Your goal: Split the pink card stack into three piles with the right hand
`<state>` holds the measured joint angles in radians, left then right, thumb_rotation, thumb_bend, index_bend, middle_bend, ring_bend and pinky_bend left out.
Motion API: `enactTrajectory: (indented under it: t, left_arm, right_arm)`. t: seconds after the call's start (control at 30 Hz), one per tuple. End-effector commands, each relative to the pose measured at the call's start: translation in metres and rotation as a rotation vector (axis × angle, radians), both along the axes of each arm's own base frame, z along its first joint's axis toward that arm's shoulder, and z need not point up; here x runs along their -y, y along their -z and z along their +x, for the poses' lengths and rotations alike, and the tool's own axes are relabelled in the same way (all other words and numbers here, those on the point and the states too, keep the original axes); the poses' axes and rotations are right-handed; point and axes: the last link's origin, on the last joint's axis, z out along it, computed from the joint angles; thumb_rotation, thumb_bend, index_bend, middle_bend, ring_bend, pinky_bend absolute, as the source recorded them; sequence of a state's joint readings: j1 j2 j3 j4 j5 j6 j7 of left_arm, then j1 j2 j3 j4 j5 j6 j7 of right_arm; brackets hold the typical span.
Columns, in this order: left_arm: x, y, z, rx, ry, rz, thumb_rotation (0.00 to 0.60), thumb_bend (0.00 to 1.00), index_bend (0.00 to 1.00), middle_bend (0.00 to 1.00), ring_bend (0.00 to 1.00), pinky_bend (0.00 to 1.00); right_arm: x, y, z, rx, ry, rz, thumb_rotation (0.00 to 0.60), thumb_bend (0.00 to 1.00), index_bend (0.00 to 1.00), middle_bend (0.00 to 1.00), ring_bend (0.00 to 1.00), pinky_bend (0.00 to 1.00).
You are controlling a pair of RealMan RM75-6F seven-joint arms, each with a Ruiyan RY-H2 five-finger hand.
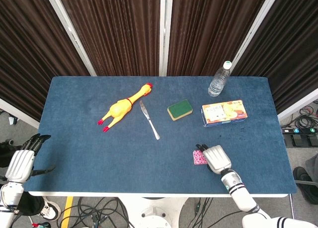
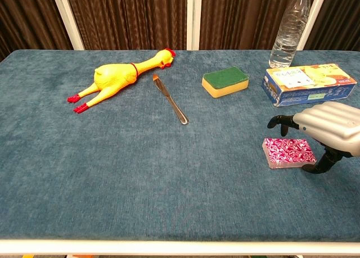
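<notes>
The pink patterned card stack lies flat on the blue table, front right; in the head view only the left part of the card stack shows under my hand. My right hand hovers palm down over the stack's right half, fingers reaching past its far edge and the thumb down at its near right corner. I cannot tell whether the hand touches the cards; from above the right hand covers most of them. My left hand hangs open off the table's front left corner.
Behind the stack lie an orange-and-blue box and a clear water bottle. A green-and-yellow sponge, a table knife and a yellow rubber chicken lie further left.
</notes>
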<state>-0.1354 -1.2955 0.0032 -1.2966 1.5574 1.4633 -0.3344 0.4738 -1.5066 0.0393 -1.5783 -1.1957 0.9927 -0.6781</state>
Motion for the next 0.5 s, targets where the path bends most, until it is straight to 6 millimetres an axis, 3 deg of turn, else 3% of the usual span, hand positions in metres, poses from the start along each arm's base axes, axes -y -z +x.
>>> enactTrajectory:
  t: [0.03,0.5]
  left_arm:
    - [0.0002,-0.0005,-0.0006,0.0,-0.001,0.001,0.6,0.03,0.16,0.15,0.06,0.18]
    - [0.0007,-0.0013,-0.0029,0.004,-0.006,0.004,0.6,0.03,0.16,0.15,0.06,0.18]
  right_arm:
    - [0.0004,0.0016,0.0005,-0.003,0.0,0.002,0.6,0.12,0.19,0.28,0.85,0.93]
    - [0.0024,0.0072,0.001,-0.012,0.005,0.0,0.6,0.12,0.25,0.3,0.85,0.93]
